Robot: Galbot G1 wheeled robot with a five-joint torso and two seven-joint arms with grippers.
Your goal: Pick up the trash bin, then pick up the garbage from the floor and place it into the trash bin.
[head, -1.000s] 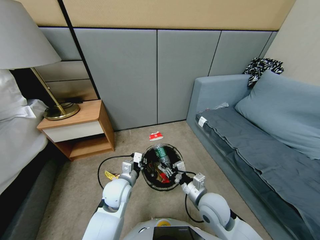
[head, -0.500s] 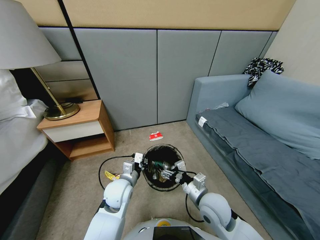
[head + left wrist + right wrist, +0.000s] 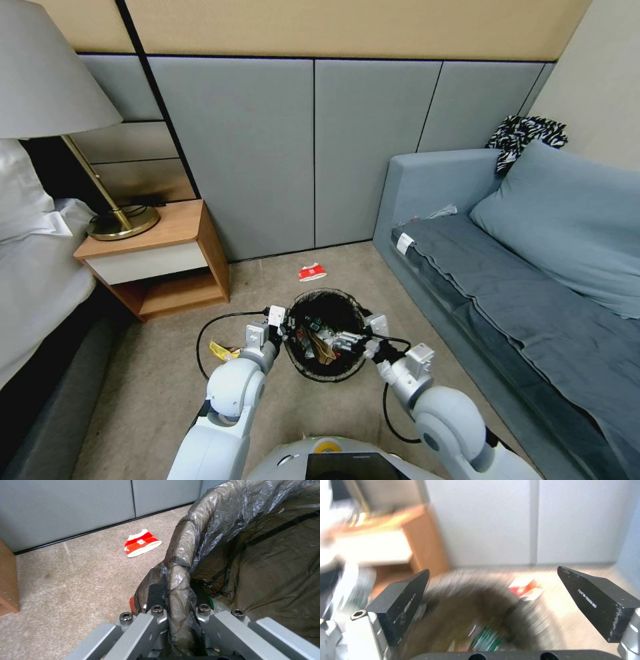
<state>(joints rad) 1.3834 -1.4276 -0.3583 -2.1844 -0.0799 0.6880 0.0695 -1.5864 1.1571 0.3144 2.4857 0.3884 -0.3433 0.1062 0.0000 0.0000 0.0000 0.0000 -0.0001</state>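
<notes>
**Dropping the bottle, drawing the right arm back**

Comparing this moment with the one a second before, we saw that the green-labelled bottle [image 3: 316,327], then standing up out of the trash bin [image 3: 326,293], had sunk among the wrappers inside. The right pincer [image 3: 348,341] had pulled back toward the bin's right rim, and in its wrist view its black fingers [image 3: 403,600] stood wide apart with nothing between them. We judged that piece delivered and the arm free for another.

The left pincer [image 3: 176,600] was clamped on the bag-covered rim and held the bin steady on the carpet beside the left arm. A red-and-white carton [image 3: 312,272] lay on the floor beyond the bin, near the wall, and a yellow wrapper [image 3: 220,350] lay by the left forearm, so litter remained.

The right wrist view was smeared by motion, so the bin's contents blurred there. The arm cut off part of the yellow wrapper. The bin's rim was hidden under the bag.
</notes>
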